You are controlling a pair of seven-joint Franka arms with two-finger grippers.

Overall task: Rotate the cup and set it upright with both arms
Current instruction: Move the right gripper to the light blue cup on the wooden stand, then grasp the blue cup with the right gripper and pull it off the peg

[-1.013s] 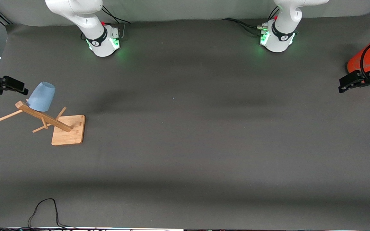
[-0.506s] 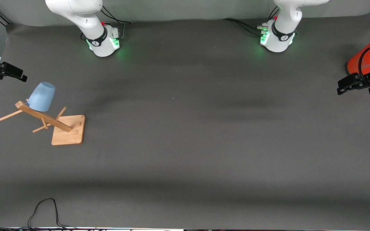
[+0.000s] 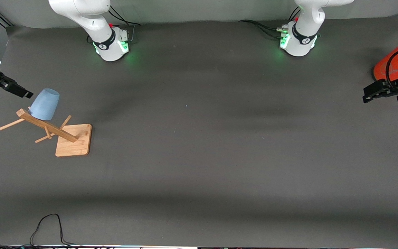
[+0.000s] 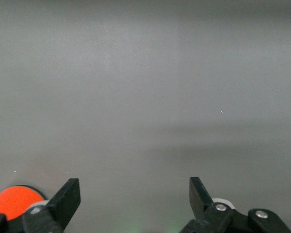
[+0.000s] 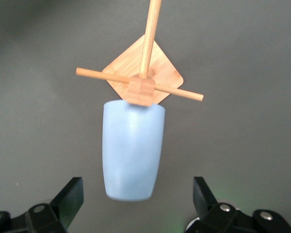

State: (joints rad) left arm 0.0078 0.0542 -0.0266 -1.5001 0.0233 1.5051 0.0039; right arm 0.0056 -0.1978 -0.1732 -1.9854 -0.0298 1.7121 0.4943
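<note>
The pale-blue cup [image 3: 45, 103] hangs upside down on a peg of the wooden rack [image 3: 47, 128] at the right arm's end of the table. In the right wrist view the cup [image 5: 133, 150] points its rounded base toward my right gripper [image 5: 136, 196], which is open, with one finger on each side and a gap short of the cup. In the front view the right gripper [image 3: 22, 92] sits just beside the cup, not touching. My left gripper [image 3: 370, 96] is open and empty in the air at the left arm's end; it also shows in the left wrist view [image 4: 134, 196].
The rack's square wooden base [image 3: 73, 140] rests on the dark mat, with thin pegs sticking out from its tilted post. An orange can [image 3: 396, 64] stands at the left arm's end, by the left gripper. A black cable [image 3: 48, 226] lies at the table's near edge.
My right gripper has tilted and dropped back toward the cup after rising away from it. The left gripper shifted slightly, then stayed still. The cup has not moved.
</note>
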